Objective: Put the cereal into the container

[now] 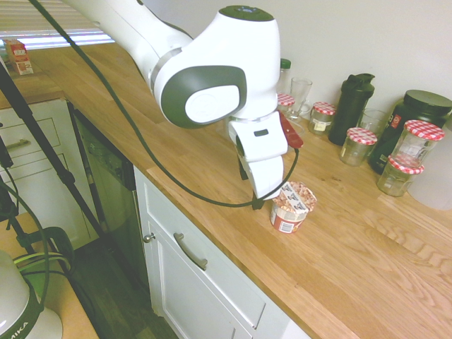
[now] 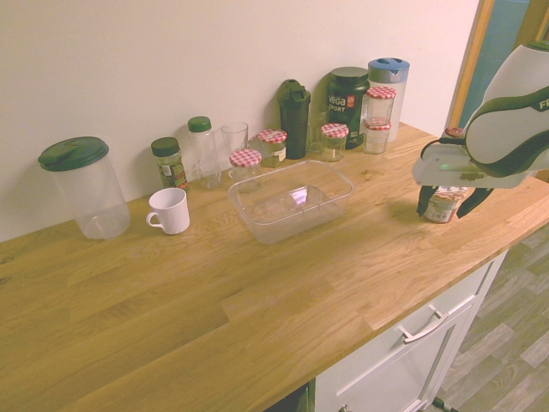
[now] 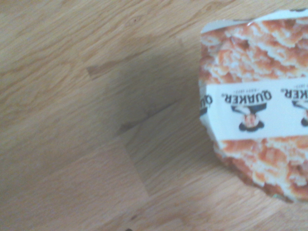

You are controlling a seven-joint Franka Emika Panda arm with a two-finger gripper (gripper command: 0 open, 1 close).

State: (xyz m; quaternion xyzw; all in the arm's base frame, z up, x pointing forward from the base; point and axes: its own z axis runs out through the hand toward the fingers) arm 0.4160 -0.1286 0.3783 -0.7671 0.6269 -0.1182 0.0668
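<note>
Cereal cup [image 3: 260,110], Quaker print legible only in wrist view

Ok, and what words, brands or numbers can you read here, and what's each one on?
"QUAKER", repeated: the peel lid of the small white-and-red cereal cup.
"VEGA SPORT": the large black plastic tub.
"MIKA", partly cut off: the white rounded robot part at the picture's edge.
Too small or blurred: the cup's side label and the red-and-white carton.

Clear glossy plastic forms the container [image 2: 292,225]; the countertop [image 2: 197,292] is smooth, grained wood.
</note>
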